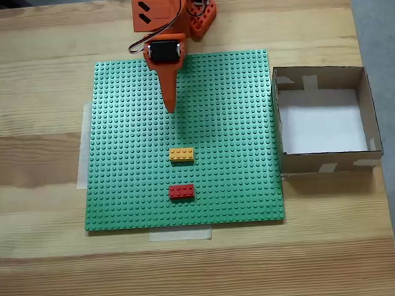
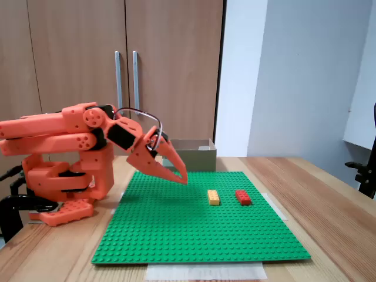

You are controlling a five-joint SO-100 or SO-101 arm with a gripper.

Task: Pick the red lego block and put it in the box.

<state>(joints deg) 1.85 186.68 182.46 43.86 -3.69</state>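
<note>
plainly, looking at the red lego block (image 1: 181, 191) lying flat, studs up, on the green baseplate (image 1: 126, 192), toward the near edge in the top-down fixed view and just beyond the orange-yellow brick (image 1: 181, 154) as seen from the arm. sitting apart from that brick, with a few stud rows showing between them, and well apart from the box (image 1: 371, 117), resting on the bench (image 1: 44, 265) just off the baseplate's right edge in that same view.

hovering above the baseplate, the tool (image 1: 170, 108) pointing down and forward, well short of both bricks; seen from the low fixed view (image 2: 182, 178), looking pressed together into one point, holding nothing.

judging the block: light, rigid, hard plastic, not fragile, but smooth-sided and somewhat slippery. likely gripping across the short width, on the two long side walls near the middle, keeping the pinch low enough to bite on flat wall rather than on studs. possibly being clicked onto the baseplate studs, so needing a firm squeeze and a straight upward pull; tilting risking a pop-out from the fingers. also minding the neighbouring brick while spreading the fingers on approach.
</note>
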